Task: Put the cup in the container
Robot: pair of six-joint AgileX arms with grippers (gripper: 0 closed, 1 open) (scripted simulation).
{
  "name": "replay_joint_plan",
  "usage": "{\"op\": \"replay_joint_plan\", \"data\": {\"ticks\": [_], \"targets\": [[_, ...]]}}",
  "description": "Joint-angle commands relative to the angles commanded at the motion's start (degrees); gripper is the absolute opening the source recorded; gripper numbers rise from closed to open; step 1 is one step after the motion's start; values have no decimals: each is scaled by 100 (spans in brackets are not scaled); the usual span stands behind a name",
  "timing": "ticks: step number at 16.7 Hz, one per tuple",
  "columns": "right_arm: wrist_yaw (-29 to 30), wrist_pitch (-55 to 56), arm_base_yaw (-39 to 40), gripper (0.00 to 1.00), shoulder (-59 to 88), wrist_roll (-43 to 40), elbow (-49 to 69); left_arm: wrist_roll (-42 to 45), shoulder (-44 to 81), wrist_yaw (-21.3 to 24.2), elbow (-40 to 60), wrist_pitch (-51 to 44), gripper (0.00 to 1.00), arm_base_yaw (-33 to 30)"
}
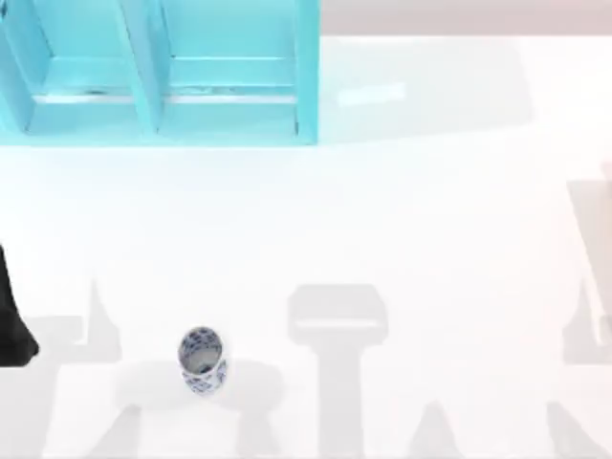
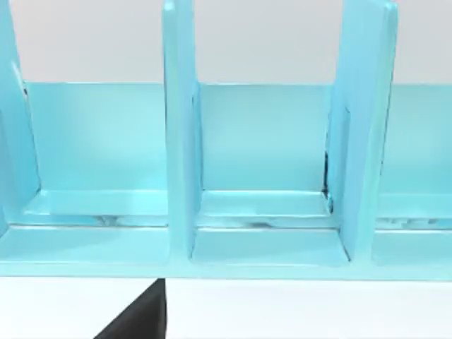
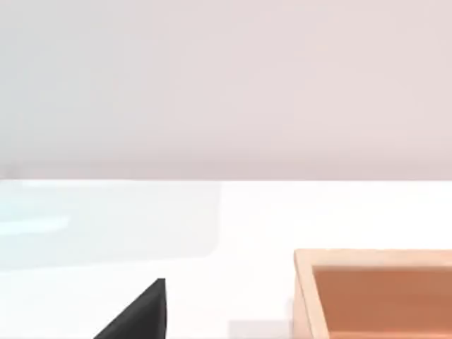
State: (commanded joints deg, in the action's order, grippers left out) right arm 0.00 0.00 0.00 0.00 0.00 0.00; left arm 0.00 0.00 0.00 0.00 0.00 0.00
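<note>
The cup (image 1: 201, 359), small and white with a blue floral pattern, stands upright on the white table near the front, left of centre. The container (image 1: 163, 72) is a cyan rack with upright dividers at the back left; the left wrist view faces its open compartments (image 2: 265, 205). A black part of my left arm (image 1: 14, 330) shows at the table's left edge, well left of the cup and apart from it. A black wedge of the left gripper (image 2: 138, 314) sits low in the left wrist view. A like wedge of the right gripper (image 3: 138, 314) shows in the right wrist view.
An open tan wooden box (image 3: 374, 293) lies on the table in the right wrist view. The white table (image 1: 402, 220) stretches between the cup and the cyan rack, crossed by grey shadows near the front.
</note>
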Motion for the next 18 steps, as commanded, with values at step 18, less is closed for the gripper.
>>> {"op": "replay_joint_plan", "data": {"ticks": [18], "targets": [[-143,-4255,2616,100,6021,2327,5157,0,0,0,0,0,100,0]]}}
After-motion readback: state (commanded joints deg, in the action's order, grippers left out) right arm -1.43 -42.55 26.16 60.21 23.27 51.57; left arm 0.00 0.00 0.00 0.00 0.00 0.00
